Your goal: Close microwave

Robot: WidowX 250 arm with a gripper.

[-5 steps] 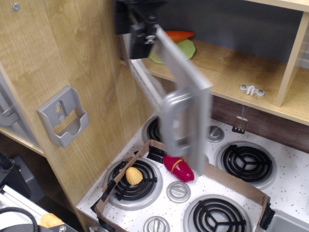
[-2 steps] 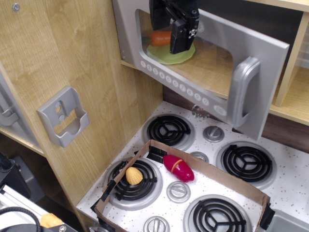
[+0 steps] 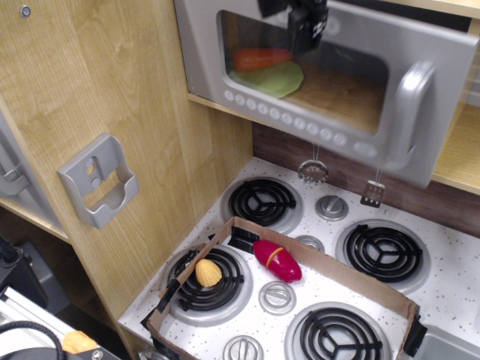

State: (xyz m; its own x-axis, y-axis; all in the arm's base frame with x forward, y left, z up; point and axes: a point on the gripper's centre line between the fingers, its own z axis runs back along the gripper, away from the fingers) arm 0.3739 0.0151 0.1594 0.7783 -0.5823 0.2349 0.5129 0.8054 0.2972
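The microwave (image 3: pixel 420 52) is a wooden compartment at the top with a large grey door that stands almost shut, a narrow gap left at its right side. Its clear window (image 3: pixel 300 75) shows a green plate and an orange carrot inside. A row of round buttons runs under the window, and the curved silver handle (image 3: pixel 409 112) is at the right. My black gripper (image 3: pixel 306 19) is at the top edge of the frame, against the upper part of the door. I cannot tell if its fingers are open.
A small grey bracket holder (image 3: pixel 97 180) hangs on the wooden side wall at left. Below is a toy stove (image 3: pixel 450 225) with several burners and knobs. A cardboard frame (image 3: pixel 330 270) on it holds a red toy vegetable (image 3: pixel 277 260) and a yellow corn piece (image 3: pixel 208 272). Two utensils hang under the microwave.
The door has swung from wide open, edge-on toward me, to nearly shut. My gripper moved right and back with it, pushing the door.
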